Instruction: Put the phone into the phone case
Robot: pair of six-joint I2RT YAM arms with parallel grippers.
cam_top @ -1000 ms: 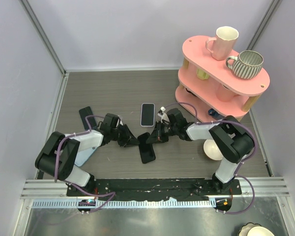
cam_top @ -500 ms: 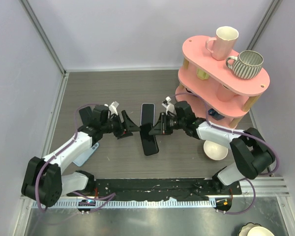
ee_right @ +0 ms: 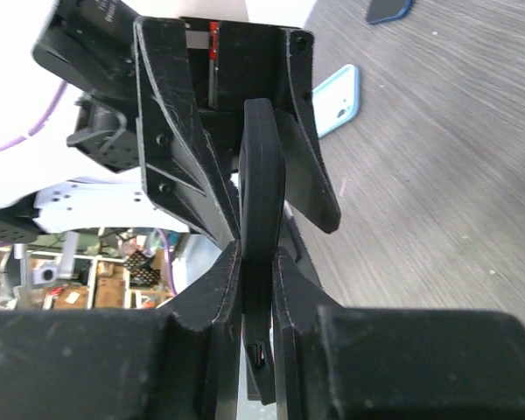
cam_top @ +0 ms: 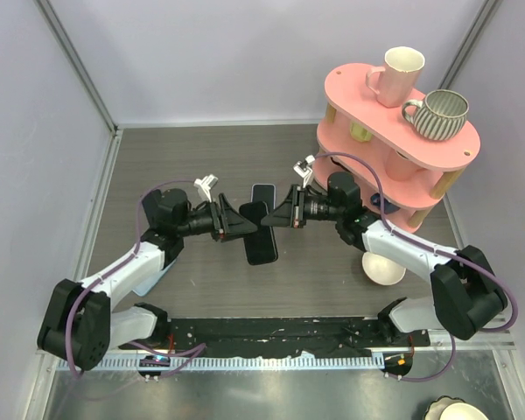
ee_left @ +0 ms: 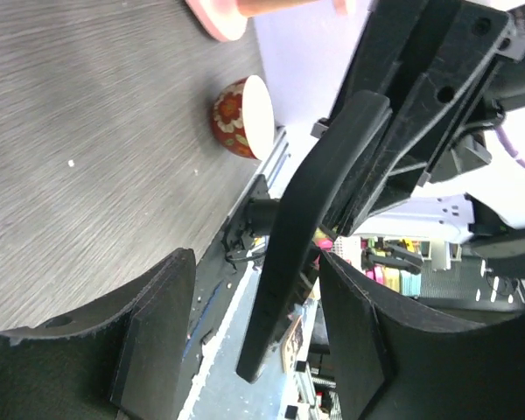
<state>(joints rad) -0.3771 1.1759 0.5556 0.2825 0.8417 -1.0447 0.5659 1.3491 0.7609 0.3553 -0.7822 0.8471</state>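
My right gripper (cam_top: pixel 278 218) (ee_right: pixel 255 280) is shut on the edge of a black phone case (cam_top: pixel 262 243) (ee_right: pixel 262 175) and holds it off the table, seen edge-on in the right wrist view. My left gripper (cam_top: pixel 243 220) (ee_left: pixel 258 350) faces it, open. Its fingers (ee_left: pixel 157 341) stand on either side of the case (ee_left: pixel 289 236) without touching it. The phone (cam_top: pixel 262 191), dark-screened with a pale rim, lies flat on the table just behind both grippers, partly hidden by them.
A pink three-tier shelf (cam_top: pixel 354 96) with mugs stands at the back right. A bowl (cam_top: pixel 381 267) (ee_left: pixel 241 114) sits under the right arm. A light blue phone (cam_top: pixel 144 278) (ee_right: pixel 337 103) lies by the left arm. Grey walls enclose the table.
The right gripper has lifted the black case off the table and carried it straight up. The left gripper has risen with it and now straddles the case's free end.
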